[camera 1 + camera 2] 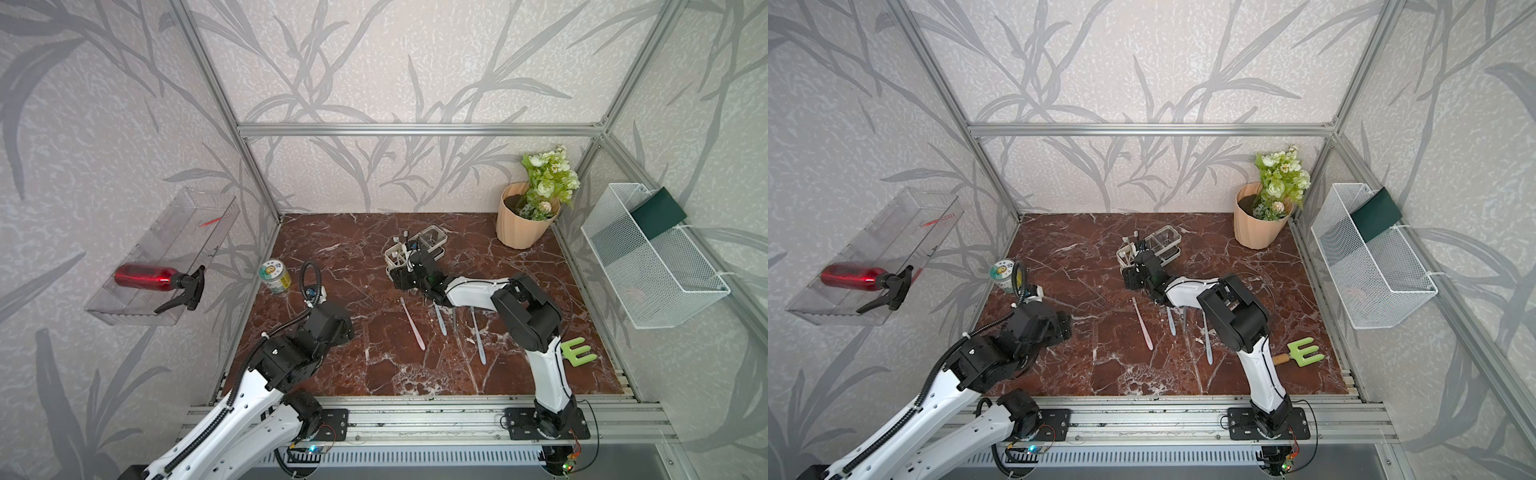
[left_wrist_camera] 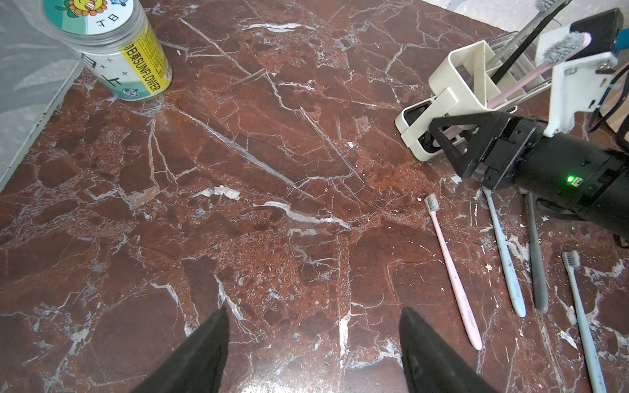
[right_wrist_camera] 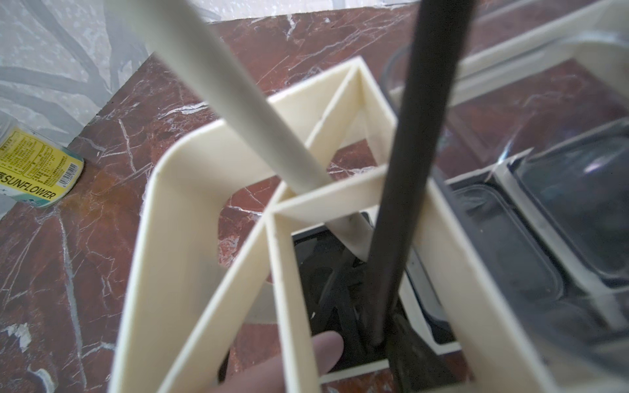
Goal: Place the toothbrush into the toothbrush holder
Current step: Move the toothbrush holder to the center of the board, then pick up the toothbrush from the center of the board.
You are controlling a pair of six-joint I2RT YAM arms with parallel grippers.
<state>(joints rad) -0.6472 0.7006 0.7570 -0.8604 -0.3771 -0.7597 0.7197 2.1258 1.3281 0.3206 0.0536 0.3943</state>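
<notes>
- The right end effector [image 1: 404,279] sits low against the cream-framed rectangular toothbrush holder with clear compartments [image 2: 456,78], its jaws apart.
- A pink plastic toothbrush [image 2: 520,83] leans in a holder compartment, bristles up, beside a white-handled toothbrush [image 3: 238,95] and a black-handled toothbrush [image 3: 418,136].
- The left end effector [image 2: 313,313] hovers released above the red marble worktop [image 2: 238,170].
- Four loose toothbrushes [image 2: 452,272] lie near the holder.

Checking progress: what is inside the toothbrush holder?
Three handles reach into the toothbrush holder: a cream toothbrush, a black toothbrush and a pink toothbrush. What the clear compartment beside them holds is too blurred to tell.
</notes>
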